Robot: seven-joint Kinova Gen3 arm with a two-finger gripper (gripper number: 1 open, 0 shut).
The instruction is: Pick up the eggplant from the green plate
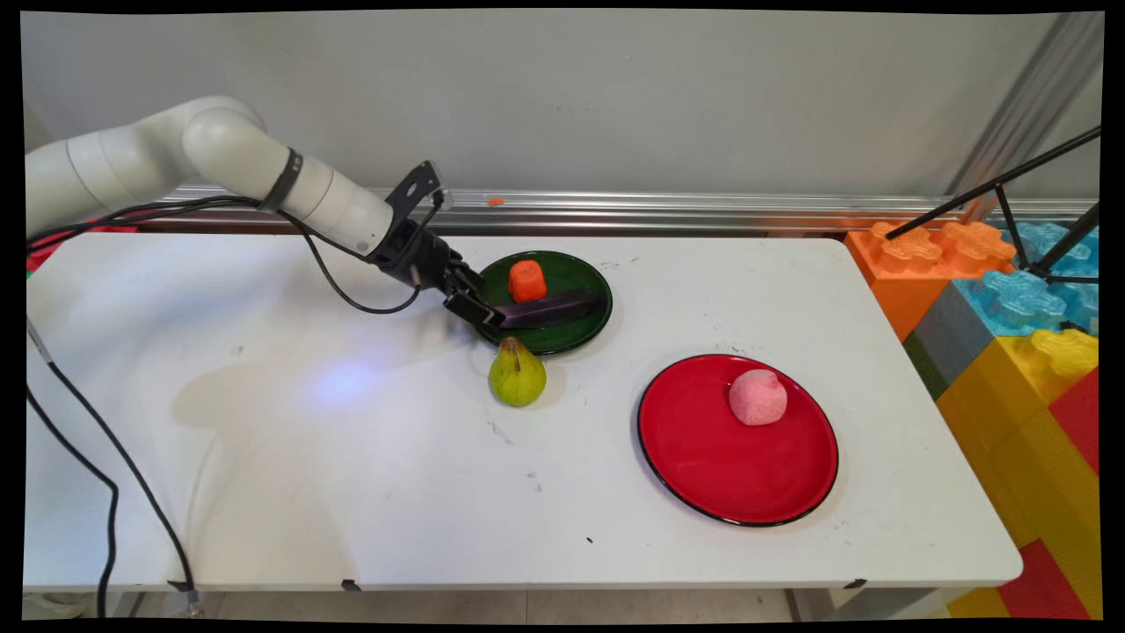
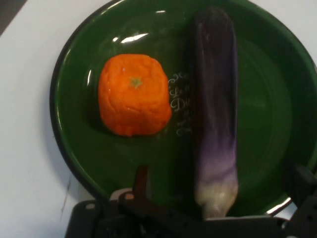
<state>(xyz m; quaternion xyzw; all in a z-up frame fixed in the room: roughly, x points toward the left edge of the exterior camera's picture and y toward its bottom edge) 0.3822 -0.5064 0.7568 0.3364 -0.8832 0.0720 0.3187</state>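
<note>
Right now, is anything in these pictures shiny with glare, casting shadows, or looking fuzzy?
Main view: the arm throws a soft grey shadow on the table, and the pear shades the spot beside it. Hand view: white glare streaks sit on the green plate above the orange; the eggplant looks slightly soft, and the claw at the bottom is dark and blurred.

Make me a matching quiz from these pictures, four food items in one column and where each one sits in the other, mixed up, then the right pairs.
Things:
1. orange
2. eggplant
3. pear
4. pink fruit

Places:
A. on the red plate
B. bare table, just in front of the green plate
C. on the green plate, its end by the gripper
D. on the green plate, behind the long one

Pairs: 1-D, 2-C, 3-B, 4-A
</note>
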